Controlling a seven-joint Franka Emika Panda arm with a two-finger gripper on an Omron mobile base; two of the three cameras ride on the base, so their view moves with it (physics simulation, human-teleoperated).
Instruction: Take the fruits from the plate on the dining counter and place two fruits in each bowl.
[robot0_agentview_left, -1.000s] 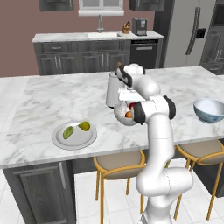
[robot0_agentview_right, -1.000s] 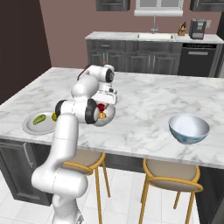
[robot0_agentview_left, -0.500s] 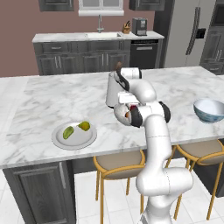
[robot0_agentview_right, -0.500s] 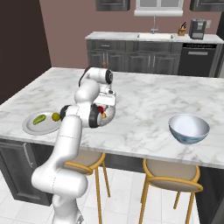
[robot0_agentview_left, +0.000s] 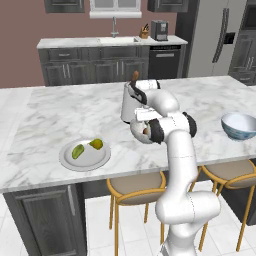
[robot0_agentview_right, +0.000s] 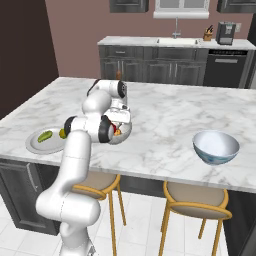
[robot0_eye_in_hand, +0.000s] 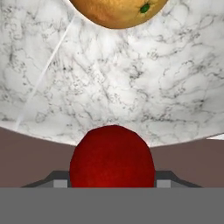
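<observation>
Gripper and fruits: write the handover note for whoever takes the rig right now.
Gripper: shut on the red fruit, over the speckled bowl.
Orange-brown fruit: already in that bowl.
Green fruit and yellow-green fruit: on the plate, dining counter.
Blue bowl: no fruit seen inside.
Done: one fruit placed.
Left: release the red one, then move the plate's two into the blue bowl.

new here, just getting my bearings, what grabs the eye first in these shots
The white arm folds low over the speckled bowl mid-counter, a red fruit between its end effector fingers and an orange one just beyond. Left, the plate holds two green fruits; right, the blue bowl sits empty.
</observation>
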